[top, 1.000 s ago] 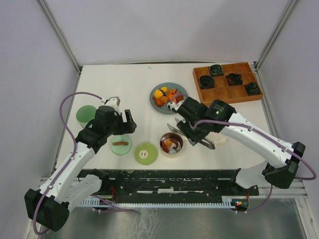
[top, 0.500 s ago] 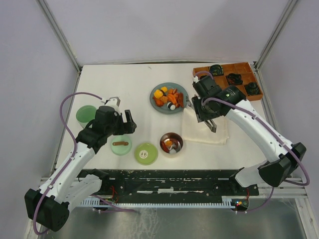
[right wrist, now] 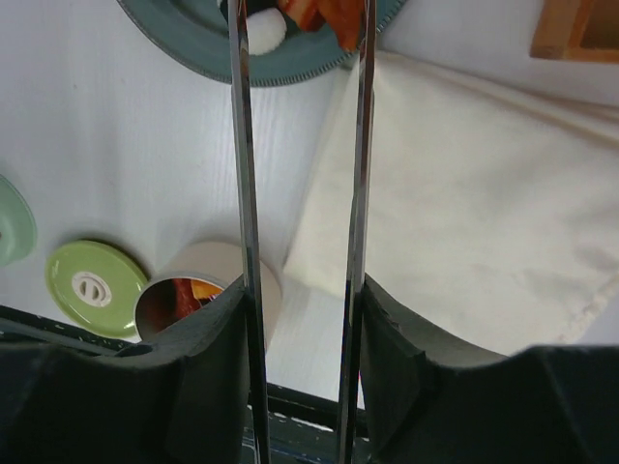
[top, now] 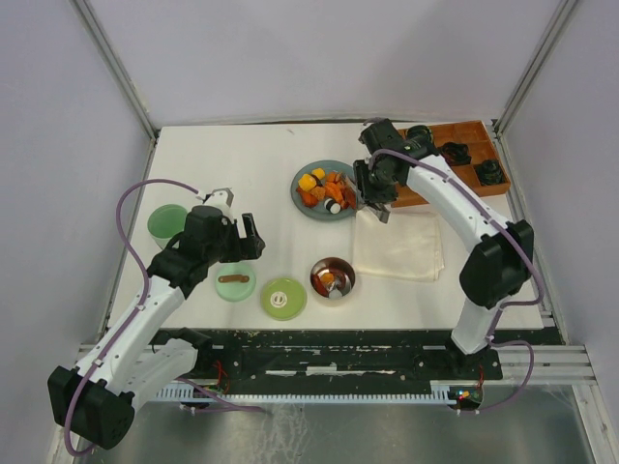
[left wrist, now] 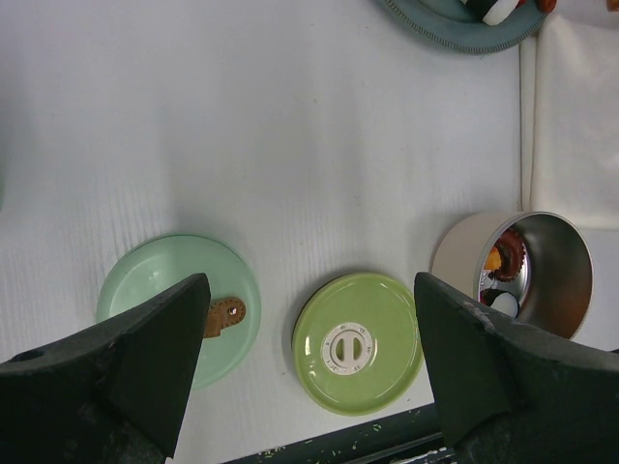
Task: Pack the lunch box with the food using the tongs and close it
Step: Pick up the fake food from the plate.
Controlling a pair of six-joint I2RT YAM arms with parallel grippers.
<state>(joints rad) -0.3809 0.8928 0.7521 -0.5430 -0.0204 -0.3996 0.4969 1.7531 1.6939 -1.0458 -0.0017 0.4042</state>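
Observation:
My right gripper [top: 373, 199] is shut on the silver tongs [right wrist: 240, 145], whose two thin arms run up to the grey-blue plate [top: 329, 163]. Their tips reach among the orange and yellow food [top: 324, 186] there, beside a white roll piece [right wrist: 266, 29]. The small steel bowl [top: 349, 269] holds a few pieces of food [top: 329, 280]. Its lime-green lid [top: 283, 298] and the mint flat lid [top: 235, 281] with the brown handle lie left of it. The mint canister [top: 167, 224] stands at the far left. My left gripper [left wrist: 309, 333] hovers open above the two lids, holding nothing.
A folded cream cloth [top: 398, 245] lies right of the bowl, under my right arm. The compartmented wooden tray [top: 440, 179] with dark objects sits at the back right. A black rail runs along the table's near edge.
My right arm has swung from over the steel bowl back to the plate, carrying the tongs. The left arm has not moved.

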